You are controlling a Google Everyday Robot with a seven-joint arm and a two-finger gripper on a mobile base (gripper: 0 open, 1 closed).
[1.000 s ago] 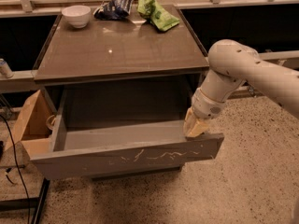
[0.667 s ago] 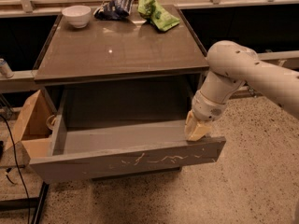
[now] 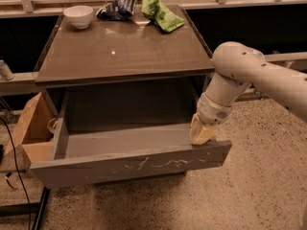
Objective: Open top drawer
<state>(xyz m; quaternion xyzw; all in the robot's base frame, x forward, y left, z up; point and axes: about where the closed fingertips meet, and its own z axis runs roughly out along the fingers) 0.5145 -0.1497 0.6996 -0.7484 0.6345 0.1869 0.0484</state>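
At the right rim, blocky cream hand point(image 3: 202, 133), scratched grey-brown top drawer point(image 3: 129, 166)

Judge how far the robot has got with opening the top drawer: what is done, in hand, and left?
Done: the top drawer is pulled well out from under the tabletop, its inside showing. In hand: the gripper rests at the drawer front's upper edge, near its right end. Left: probably only drawing the arm away.
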